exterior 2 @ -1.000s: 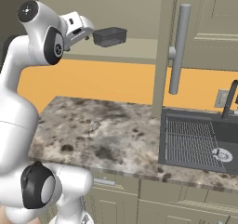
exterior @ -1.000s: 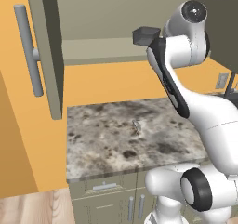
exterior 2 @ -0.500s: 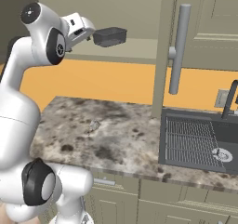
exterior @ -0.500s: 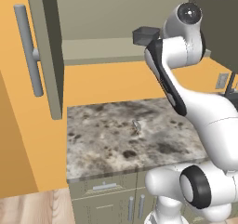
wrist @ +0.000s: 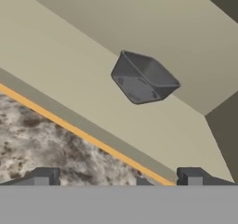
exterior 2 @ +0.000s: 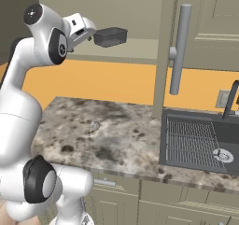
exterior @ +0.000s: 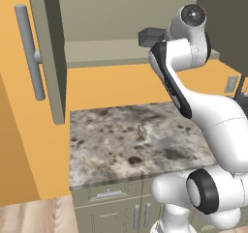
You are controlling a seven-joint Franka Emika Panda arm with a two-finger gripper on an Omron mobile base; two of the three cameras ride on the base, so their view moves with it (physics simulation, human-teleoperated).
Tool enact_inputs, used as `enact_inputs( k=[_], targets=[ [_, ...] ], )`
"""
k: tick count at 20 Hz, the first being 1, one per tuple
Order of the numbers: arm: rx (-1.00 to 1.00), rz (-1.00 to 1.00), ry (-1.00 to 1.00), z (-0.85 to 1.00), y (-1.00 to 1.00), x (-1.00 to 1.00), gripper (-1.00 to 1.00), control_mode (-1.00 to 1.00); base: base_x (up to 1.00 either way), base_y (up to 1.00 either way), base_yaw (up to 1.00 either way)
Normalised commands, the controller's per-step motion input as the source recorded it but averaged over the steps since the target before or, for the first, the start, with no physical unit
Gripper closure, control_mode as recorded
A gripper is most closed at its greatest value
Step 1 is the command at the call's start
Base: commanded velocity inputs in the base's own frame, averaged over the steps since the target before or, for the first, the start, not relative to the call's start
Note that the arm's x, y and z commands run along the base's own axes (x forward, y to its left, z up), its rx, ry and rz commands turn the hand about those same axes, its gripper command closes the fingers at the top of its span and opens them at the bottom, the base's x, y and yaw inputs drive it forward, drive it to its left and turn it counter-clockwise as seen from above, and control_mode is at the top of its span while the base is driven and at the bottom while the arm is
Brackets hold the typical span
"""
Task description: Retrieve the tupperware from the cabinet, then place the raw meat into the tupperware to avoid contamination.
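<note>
Barely advanced toward the cabinet (exterior: pixel 111 29), the gripper (wrist: pixel 116 177) stands open, short of the tupperware (exterior 2: pixel 110 36) on its shelf: likely light, rigid, best gripped across one thin wall

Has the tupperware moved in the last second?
No. The tupperware keeps its spot on the cabinet shelf, equally far from the door handle.
</note>
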Motion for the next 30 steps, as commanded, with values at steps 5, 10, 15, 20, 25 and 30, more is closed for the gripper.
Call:
enact_inputs(
  k=[5,10,15,20,25,30],
  targets=[
    [0.00,0.00,0.00,0.00,0.00,0.07,-1.00,-1.00,0.00,0.00,0.00],
    [0.00,0.00,-0.01,0.00,0.00,0.07,-1.00,-1.00,0.00,0.00,0.00],
    [0.00,0.00,-0.01,0.00,0.00,0.07,-1.00,-1.00,0.00,0.00,0.00],
    [-0.02,0.00,-0.02,-0.04,0.00,0.09,-1.00,-1.00,0.00,0.00,0.00],
    [-0.02,0.00,0.00,-0.04,0.00,0.11,-1.00,-1.00,0.00,0.00,0.00],
    [-0.02,0.00,0.00,-0.01,0.00,0.14,-1.00,-1.00,0.00,0.00,0.00]
  ],
)
